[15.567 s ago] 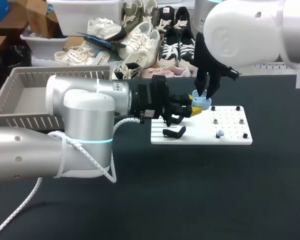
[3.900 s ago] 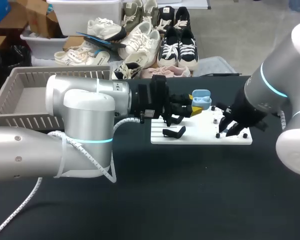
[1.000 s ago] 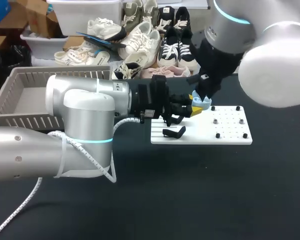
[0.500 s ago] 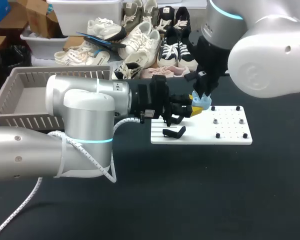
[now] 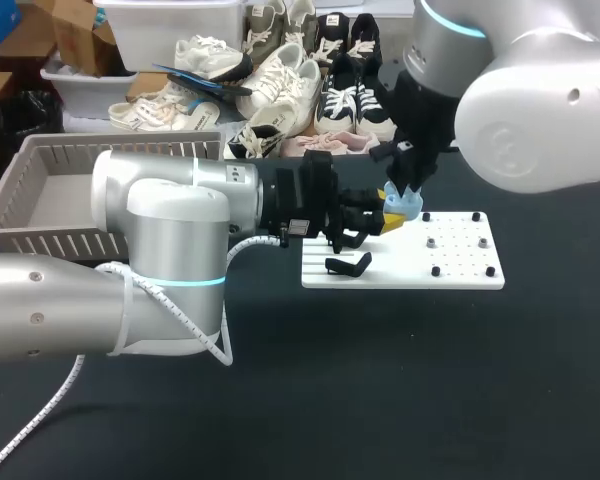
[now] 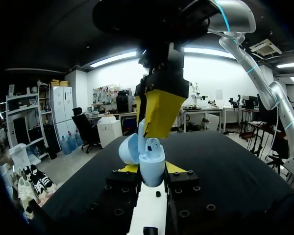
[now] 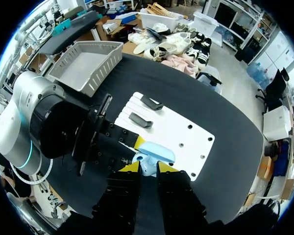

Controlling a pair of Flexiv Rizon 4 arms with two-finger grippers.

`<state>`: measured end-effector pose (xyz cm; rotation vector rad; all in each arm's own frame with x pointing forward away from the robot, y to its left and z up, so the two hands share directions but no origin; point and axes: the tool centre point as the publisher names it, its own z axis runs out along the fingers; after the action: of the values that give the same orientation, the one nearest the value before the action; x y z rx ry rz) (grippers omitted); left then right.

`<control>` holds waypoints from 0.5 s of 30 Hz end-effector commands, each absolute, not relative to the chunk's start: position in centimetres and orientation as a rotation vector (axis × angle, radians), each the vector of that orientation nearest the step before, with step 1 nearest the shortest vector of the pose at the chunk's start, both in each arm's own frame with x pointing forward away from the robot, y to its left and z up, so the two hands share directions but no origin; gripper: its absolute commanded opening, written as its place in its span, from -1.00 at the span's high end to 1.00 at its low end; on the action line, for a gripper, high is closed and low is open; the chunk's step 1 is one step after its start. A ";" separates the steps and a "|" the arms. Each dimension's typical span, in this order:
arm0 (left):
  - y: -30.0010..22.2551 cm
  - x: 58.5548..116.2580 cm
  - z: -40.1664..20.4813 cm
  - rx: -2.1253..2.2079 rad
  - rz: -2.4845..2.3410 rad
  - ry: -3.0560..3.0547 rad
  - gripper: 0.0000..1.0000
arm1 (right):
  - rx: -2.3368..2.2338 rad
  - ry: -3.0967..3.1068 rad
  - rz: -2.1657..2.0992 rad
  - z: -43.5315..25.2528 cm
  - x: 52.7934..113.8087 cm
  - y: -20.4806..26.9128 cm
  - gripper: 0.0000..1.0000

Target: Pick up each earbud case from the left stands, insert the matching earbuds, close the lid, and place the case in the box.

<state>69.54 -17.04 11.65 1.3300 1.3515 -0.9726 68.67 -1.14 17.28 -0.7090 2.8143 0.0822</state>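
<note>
1. One earbud case, pale blue with a smooth shell and rounded corners, is held above the middle part of the white board, clear of its surface.
2. Long axis of the case: upright, with the mouth facing up. Its lid is swung open and leans off one side of the body, toward the far edge of the tabletop.
3. Left gripper: comes in level from the left. Its two yellow tips press the lower body of the case from opposite sides, so it is clamped on the case.
4. Right gripper: points straight down from above, with its tips at the mouth of the case. It appears closed on a pale blue earbud, whose lower part sits inside the open body.
5. Board: lies flat near the middle of the tabletop, toward the far edge. Two black stands sit on its left part, and small dark pegs dot its right half.
6. Grey slatted basket: stands at the far-left corner of the tabletop, well apart from the board.
</note>
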 end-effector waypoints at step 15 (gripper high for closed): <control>-17.1 69.5 11.6 1.326 -0.971 1.349 1.00 | -0.708 2.810 0.086 17.5 67.5 -1.2 1.00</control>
<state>69.54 -17.05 11.69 1.3298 1.3512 -0.9727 67.90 -1.06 17.56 -0.7137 2.8162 0.0872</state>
